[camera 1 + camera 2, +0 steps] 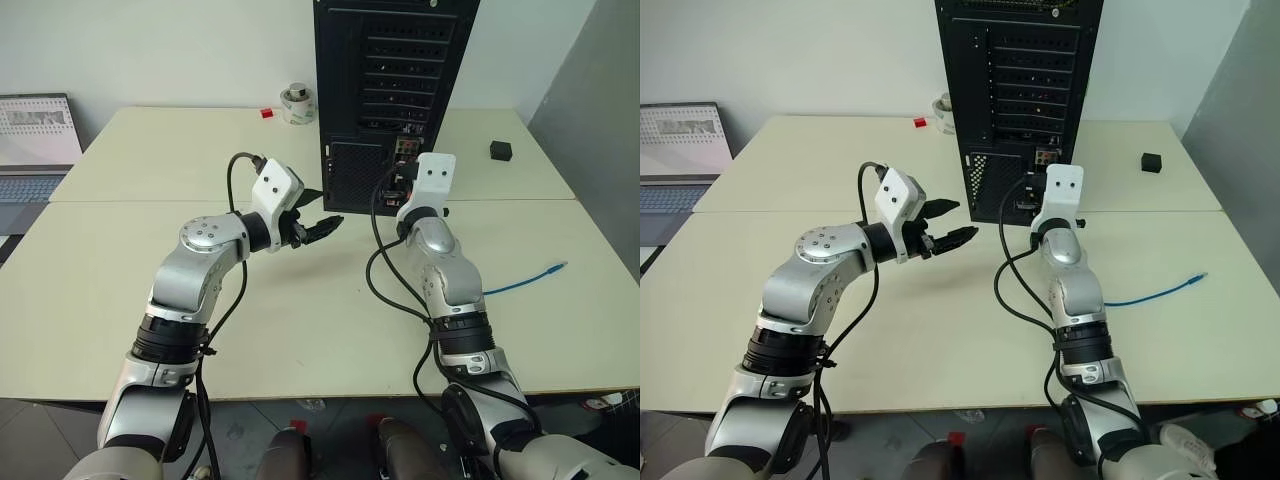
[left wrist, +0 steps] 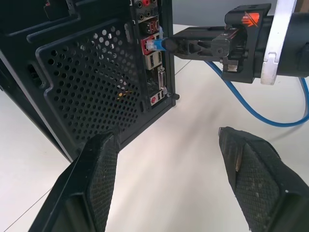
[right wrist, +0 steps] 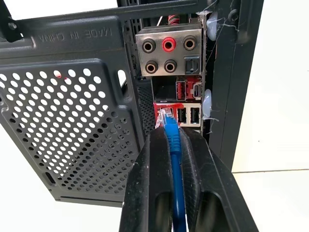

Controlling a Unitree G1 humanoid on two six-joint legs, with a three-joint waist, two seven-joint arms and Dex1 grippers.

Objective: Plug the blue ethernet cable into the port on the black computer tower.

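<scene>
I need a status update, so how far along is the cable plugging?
Done: the right gripper is shut on the cable and has brought its plug to the tower's red port. In hand: seating it; full insertion can't be confirmed. Left: release. The left gripper is open.

tower: the black computer tower (image 1: 395, 75) stands at the far middle of the bench (image 1: 120, 290), rear panel facing the robot
right tool (image 3: 175, 145): right up against the connector strip low on the tower's rear, with the blue ethernet cable (image 3: 173, 145) pinched in it, plug at a port there
cable tail: runs back along the bench to the right of the right arm, free end near the right edge
left tool (image 1: 318, 226): hanging over the bench, just left of the tower's lower rear, apart from it
laptop (image 1: 35, 150): far left, off the bench
tape roll (image 1: 297, 104): left of the tower, at the back
small cube (image 1: 501, 150): right of the tower, well apart
</scene>
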